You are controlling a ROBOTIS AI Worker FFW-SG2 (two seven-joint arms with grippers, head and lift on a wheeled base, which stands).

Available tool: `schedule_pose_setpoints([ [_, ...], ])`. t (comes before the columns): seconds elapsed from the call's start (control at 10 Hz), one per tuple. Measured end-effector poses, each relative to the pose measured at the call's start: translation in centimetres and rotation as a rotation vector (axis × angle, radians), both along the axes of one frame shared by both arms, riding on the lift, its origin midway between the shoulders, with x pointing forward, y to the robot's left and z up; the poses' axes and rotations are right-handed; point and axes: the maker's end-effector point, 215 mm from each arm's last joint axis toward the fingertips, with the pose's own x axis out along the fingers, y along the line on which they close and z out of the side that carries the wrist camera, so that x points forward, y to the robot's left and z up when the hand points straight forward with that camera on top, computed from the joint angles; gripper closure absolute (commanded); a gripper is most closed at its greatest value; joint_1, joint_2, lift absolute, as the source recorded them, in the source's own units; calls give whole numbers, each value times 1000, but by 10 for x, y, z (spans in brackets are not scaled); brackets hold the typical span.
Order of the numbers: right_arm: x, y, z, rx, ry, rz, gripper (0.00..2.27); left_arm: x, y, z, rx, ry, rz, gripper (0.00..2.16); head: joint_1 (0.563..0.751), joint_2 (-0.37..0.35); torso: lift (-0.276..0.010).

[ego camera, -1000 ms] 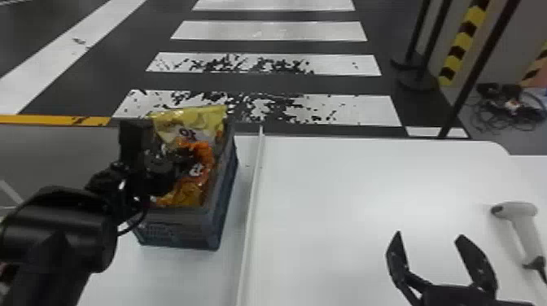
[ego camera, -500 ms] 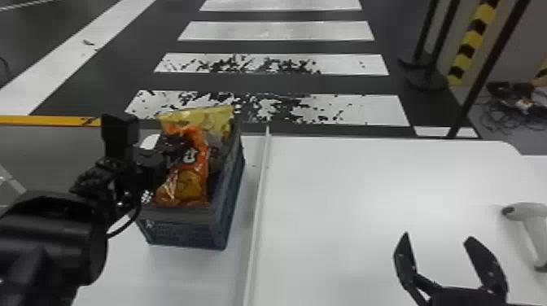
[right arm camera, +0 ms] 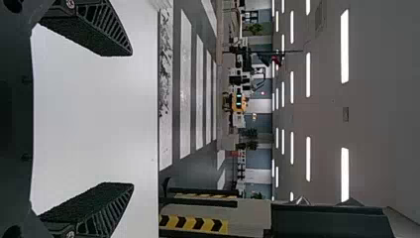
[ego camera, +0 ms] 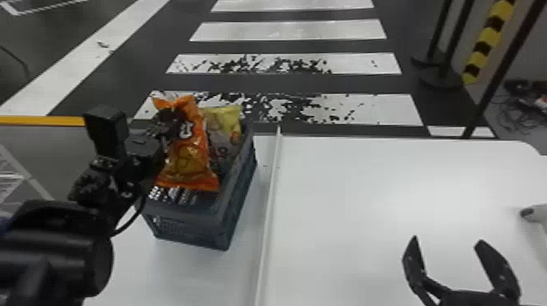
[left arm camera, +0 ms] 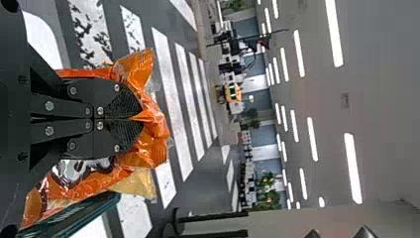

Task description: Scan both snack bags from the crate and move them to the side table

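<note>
My left gripper (ego camera: 165,122) holds the orange snack bag (ego camera: 189,148) over the left part of the grey-blue crate (ego camera: 189,224). In the left wrist view my left gripper (left arm camera: 136,119) is shut on the crinkled orange bag (left arm camera: 148,144). A yellow snack bag (ego camera: 226,126) stands inside the crate, to the right of the orange one. At the lower right of the head view my right gripper (ego camera: 445,248) is open above the white table; in the right wrist view the right gripper (right arm camera: 132,119) has nothing between its fingers.
A handheld scanner (ego camera: 539,215) lies at the white table's (ego camera: 366,195) right side. A thin raised strip (ego camera: 268,219) runs between the crate and the right part of the table. Black posts (ego camera: 456,36) stand behind on the right.
The left gripper has lifted the orange bag up and it now stands higher above the crate. The head view has shifted slightly, and the right gripper keeps its open pose.
</note>
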Motion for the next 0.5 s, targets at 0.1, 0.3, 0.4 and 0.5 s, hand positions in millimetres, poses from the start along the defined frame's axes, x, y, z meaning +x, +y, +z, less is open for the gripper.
schedule_pose_setpoints([
  [0.1, 0, 2, -1, -4, 4, 3, 46, 0, 1, 9, -26, -28, 1, 2138, 695, 114, -99],
  [0.3, 0, 7, -3, -10, 11, 11, 46, -1, 4, 23, -110, -74, 22, 2138, 695, 124, -99],
  [0.4, -1, 9, -4, -12, 13, 16, 46, 0, 4, 28, -156, -89, 35, 2138, 695, 128, -99],
  [0.5, 0, 11, -3, -16, 15, 20, 46, 1, -1, 38, -199, -108, 35, 2138, 695, 127, -99],
])
